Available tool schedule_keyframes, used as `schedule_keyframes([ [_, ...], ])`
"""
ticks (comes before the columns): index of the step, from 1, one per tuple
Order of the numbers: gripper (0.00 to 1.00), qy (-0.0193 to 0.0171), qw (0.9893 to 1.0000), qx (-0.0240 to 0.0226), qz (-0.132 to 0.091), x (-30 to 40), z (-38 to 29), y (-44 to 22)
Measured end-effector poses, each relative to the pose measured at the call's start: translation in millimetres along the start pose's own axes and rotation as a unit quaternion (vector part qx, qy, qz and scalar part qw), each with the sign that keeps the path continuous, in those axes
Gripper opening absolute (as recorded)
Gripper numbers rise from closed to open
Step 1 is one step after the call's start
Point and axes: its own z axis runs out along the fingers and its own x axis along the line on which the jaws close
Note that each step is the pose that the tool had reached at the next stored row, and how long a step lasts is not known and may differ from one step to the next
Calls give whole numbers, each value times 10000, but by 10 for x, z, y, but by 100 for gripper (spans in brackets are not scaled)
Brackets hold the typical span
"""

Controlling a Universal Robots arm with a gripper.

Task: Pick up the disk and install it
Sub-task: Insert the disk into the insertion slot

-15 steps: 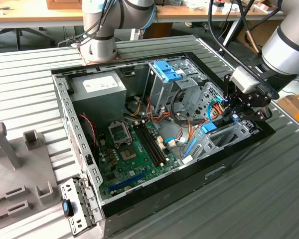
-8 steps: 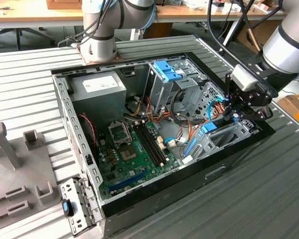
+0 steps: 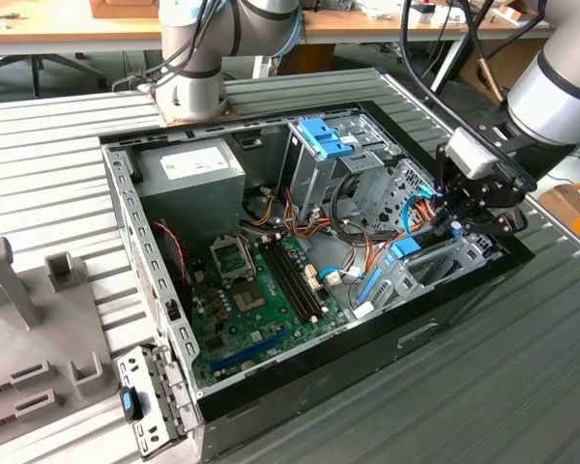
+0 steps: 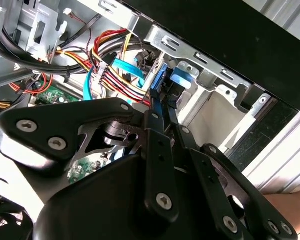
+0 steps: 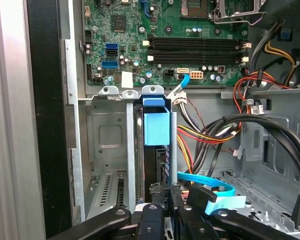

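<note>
The disk (image 5: 155, 127) is seen on edge inside the drive bay (image 5: 110, 131) of the computer case (image 3: 367, 335), clamped by the closed gripper (image 4: 161, 101).

The robot's grey arm (image 3: 559, 92) reaches in from the exterior view's right, wrist angled down, with the black gripper (image 3: 451, 220) lowered. In the second wrist view its fingers (image 4: 155, 125) sit close together, apparently pinching the disk (image 4: 159, 79) by its edge.
</note>
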Motion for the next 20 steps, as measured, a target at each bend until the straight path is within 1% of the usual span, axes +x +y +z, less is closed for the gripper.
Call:
schedule_keyframes([
  [3,17,-3,10000,0,1,3,27,3],
  [18,17,-1,10000,0,-2,2,28,3],
  [20,17,-4,10000,-2,-24,-8,30,3],
])
